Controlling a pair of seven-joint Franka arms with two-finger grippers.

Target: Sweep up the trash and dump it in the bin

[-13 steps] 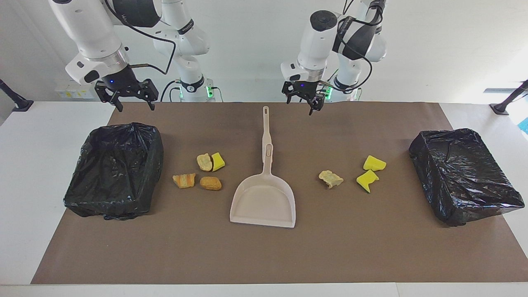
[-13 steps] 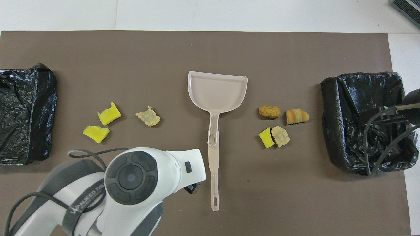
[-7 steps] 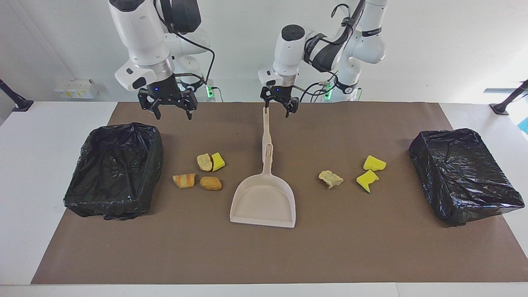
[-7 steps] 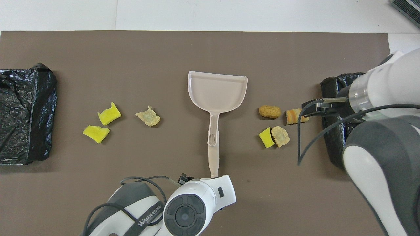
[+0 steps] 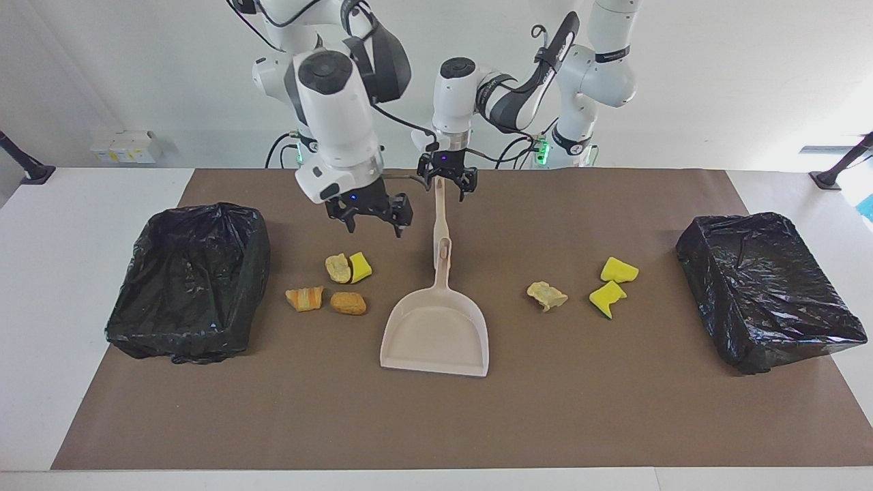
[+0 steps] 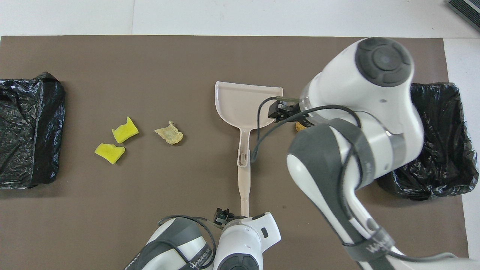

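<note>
1. The dustpan (image 5: 436, 326) is laid flat mid-mat, so trash (image 5: 337, 267) can be pushed in from both its sides.
2. The left gripper (image 5: 447, 183) is held spread wide above the dustpan's handle tip, likely to grab it.
3. The right gripper (image 5: 369, 217) is held unclenched, empty, over four scraps beside the dustpan.
4. Three scraps (image 5: 585, 286) are left beside the dustpan, toward the left arm's bin (image 5: 769, 290).

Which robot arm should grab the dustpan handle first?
Probably the left one. The left gripper hangs open right over the end of the dustpan handle, while the right gripper is open above the scraps beside it.
</note>
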